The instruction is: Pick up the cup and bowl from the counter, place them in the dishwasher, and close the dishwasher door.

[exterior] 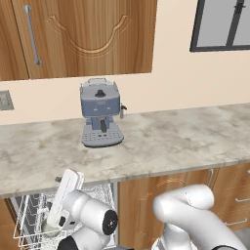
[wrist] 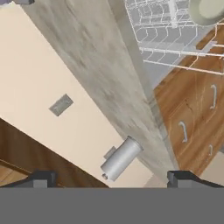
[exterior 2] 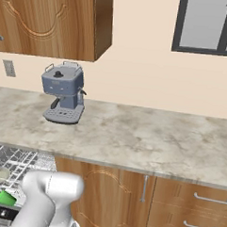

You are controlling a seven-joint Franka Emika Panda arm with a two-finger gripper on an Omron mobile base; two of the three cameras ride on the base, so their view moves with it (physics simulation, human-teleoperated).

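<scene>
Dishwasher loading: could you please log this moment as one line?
cup: on open door | bowl: in rack | dishwasher: open | gripper: open, empty

Nothing readable here, honestly. The coffee machine (exterior: 100,118) has no brand or lettering I can make out, just plain grey panels and a dark knob on top. The wall outlet (exterior 2: 9,68) is blank too. Cabinets (exterior: 83,36) and counter (exterior: 161,141) carry no labels, numbers or signs.
</scene>
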